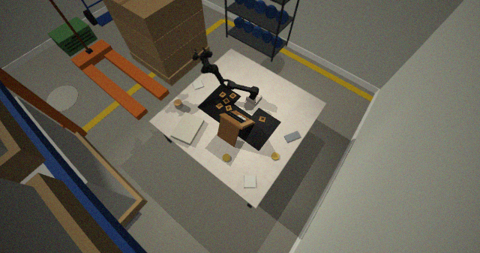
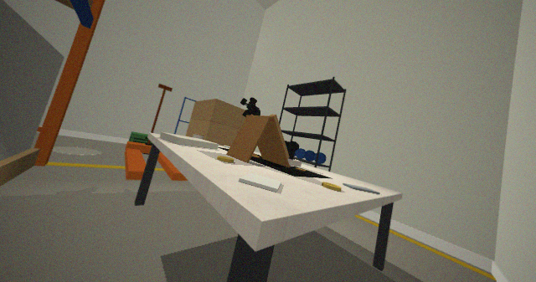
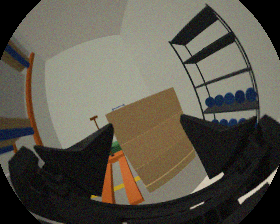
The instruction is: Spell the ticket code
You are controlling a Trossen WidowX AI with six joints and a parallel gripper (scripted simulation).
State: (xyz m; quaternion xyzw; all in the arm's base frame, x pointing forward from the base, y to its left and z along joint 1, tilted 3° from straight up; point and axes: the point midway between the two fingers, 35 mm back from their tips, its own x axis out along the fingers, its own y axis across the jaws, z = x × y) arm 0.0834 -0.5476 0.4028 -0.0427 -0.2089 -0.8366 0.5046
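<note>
A wooden wedge-shaped board [image 1: 229, 130] [image 2: 256, 139] stands on the black mat [image 1: 262, 134] [image 2: 307, 174] in the middle of the white table [image 1: 300, 103] [image 2: 268, 211]. Its dark letter rail [image 1: 238, 116] runs along the top face. I cannot tell whether any tile sits in it. Several orange letter tiles [image 1: 226, 100] lie flat on the mat behind the board, and one more tile [image 1: 262, 119] lies to its right. My gripper [image 1: 196, 55] [image 2: 250, 105] [image 3: 147, 123] is open and empty, raised high over the table's far left edge and facing the cardboard stack.
A tall cardboard stack [image 1: 157, 24] [image 3: 153, 139] and a black shelf [image 1: 262, 16] [image 2: 314, 119] stand behind the table. On the table lie a flat white slab [image 1: 187, 129], small white cards [image 1: 250, 181] [image 1: 197, 84], a grey card [image 1: 292, 137], two yellow discs [image 1: 226, 158] [image 1: 275, 156] and a brown cylinder [image 1: 178, 103].
</note>
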